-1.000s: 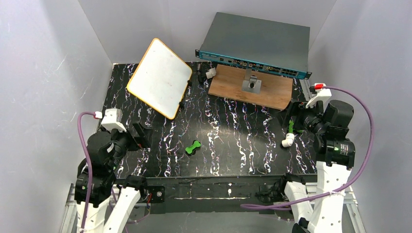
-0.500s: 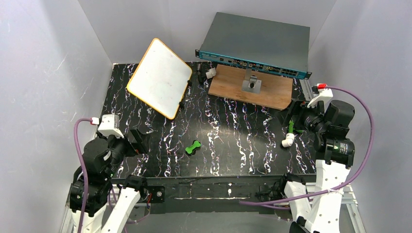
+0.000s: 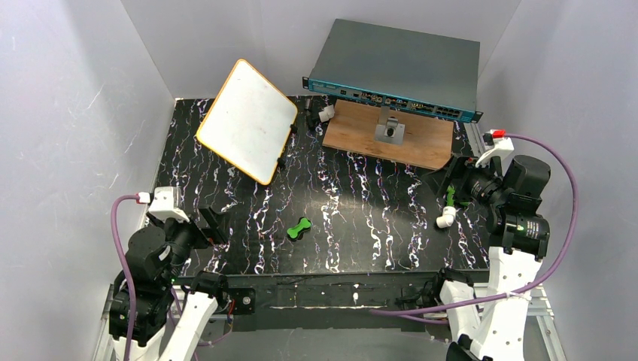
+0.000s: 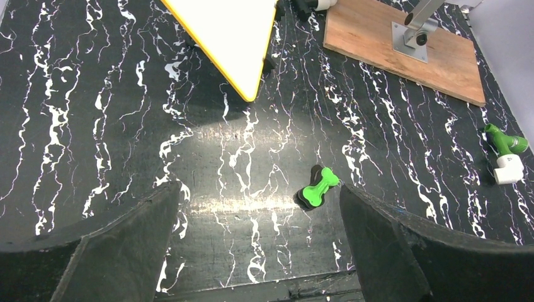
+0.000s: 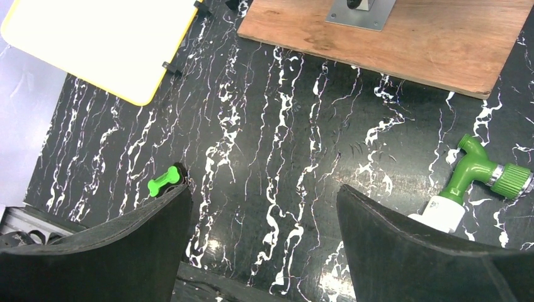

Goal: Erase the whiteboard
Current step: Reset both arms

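The whiteboard (image 3: 248, 120) sat at about 11 o'clock on the black marbled table (image 3: 361, 203), turned like a diamond so that one rounded corner of its orange-yellow frame pointed toward the table's middle. Its far corner showed against the back wall. Its face read as plain white in all three views, and small black clips (image 3: 282, 161) sat along its 3 o'clock edge.

Just beside that edge lay a small white and black part (image 3: 325, 113) (too small to name). The brown wooden board (image 3: 353, 134) lay at 1 o'clock, with a metal bracket (image 3: 390, 132) standing on it. A teal-fronted network switch (image 3: 395, 68) was held up above the board on the bracket, at 1 o'clock.

A green bone-shaped piece (image 3: 300, 228) lay near the middle of the table, a little toward 6 o'clock and well apart from the whiteboard. A green and white pipe fitting (image 3: 448, 210) lay at 3 o'clock.

The left gripper (image 4: 255, 195) hung at 8 o'clock with its fingers spread wide around nothing. The right gripper (image 5: 264, 192) hung at 3 o'clock, near the pipe fitting, its fingers likewise spread and holding nothing. Neither touched the whiteboard.
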`<state>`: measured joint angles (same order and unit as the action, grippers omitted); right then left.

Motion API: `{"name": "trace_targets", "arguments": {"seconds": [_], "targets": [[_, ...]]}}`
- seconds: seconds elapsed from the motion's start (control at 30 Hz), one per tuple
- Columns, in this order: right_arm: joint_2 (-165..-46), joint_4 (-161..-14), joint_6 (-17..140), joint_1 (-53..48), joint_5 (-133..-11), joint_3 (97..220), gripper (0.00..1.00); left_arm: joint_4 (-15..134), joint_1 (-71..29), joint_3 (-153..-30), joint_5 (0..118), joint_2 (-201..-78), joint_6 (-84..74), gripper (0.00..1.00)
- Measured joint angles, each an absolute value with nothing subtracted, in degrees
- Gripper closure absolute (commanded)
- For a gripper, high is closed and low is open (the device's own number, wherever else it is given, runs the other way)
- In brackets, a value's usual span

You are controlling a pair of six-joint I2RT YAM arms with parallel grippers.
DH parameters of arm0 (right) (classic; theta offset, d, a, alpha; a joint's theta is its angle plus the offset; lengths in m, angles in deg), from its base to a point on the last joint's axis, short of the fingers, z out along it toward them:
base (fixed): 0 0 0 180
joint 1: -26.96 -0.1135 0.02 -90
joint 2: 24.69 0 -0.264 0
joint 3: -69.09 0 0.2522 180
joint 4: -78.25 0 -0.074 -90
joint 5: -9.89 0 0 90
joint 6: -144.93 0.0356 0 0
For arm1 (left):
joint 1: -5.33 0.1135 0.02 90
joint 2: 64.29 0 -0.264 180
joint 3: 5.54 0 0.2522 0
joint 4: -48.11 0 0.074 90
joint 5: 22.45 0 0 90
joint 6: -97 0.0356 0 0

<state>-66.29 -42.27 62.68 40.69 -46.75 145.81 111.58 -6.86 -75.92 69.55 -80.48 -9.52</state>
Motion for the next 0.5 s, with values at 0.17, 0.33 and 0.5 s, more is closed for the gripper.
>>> {"name": "trace_targets", "arguments": {"seconds": [0.17,0.33,0.5], "targets": [[-66.3,-42.3,62.6,40.8,-46.7,145.8,0.1,111.6,-6.9,-75.9,69.5,-80.5,-9.7,0.02],[-66.3,-42.3,62.4,40.9,-46.4,145.8,0.09,111.6,-6.9,-75.9,69.7,-80.5,-9.9,0.02],[-66.5,-42.3,60.6,41.3,-45.5,145.8,0.08,111.6,-6.9,-75.9,69.7,-80.5,-10.1,0.02]]}}
